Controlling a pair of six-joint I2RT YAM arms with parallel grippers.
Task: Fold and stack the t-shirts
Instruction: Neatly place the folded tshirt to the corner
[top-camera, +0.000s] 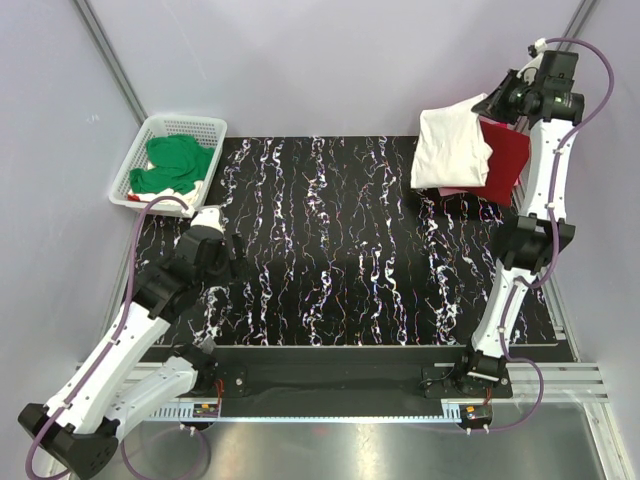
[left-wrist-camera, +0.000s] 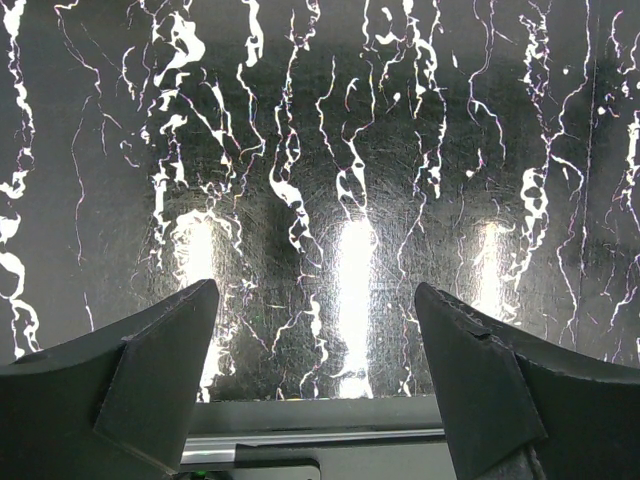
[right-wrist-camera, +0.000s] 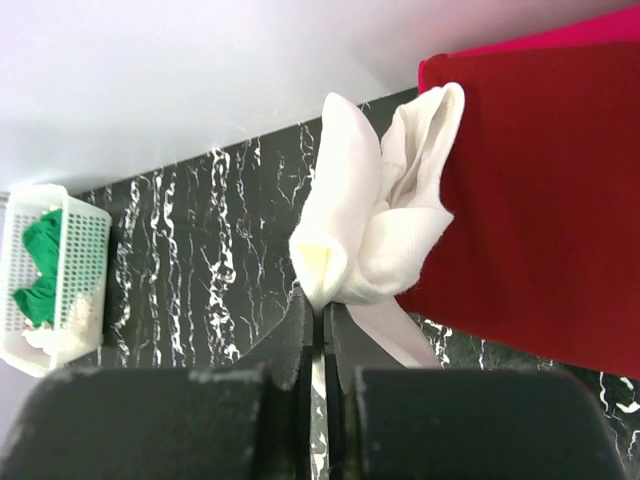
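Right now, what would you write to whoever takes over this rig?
Left gripper: open, empty, over bare mat near the basket.
Right gripper: shut on an edge of the white t-shirt, which drapes over the red t-shirt at the far right; a pink t-shirt peeks out beneath.
Done: red stacked on pink.
Left: settle the white one on top, then handle the green t-shirt and a white cloth in the basket.

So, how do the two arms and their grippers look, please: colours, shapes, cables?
The left arm and the right arm have white shell links with black joints. A thin purple cable runs along each one. The left gripper has two matte black, wedge-shaped fingers. The right gripper shows blocky black fingers with a rough surface. No markings are readable.
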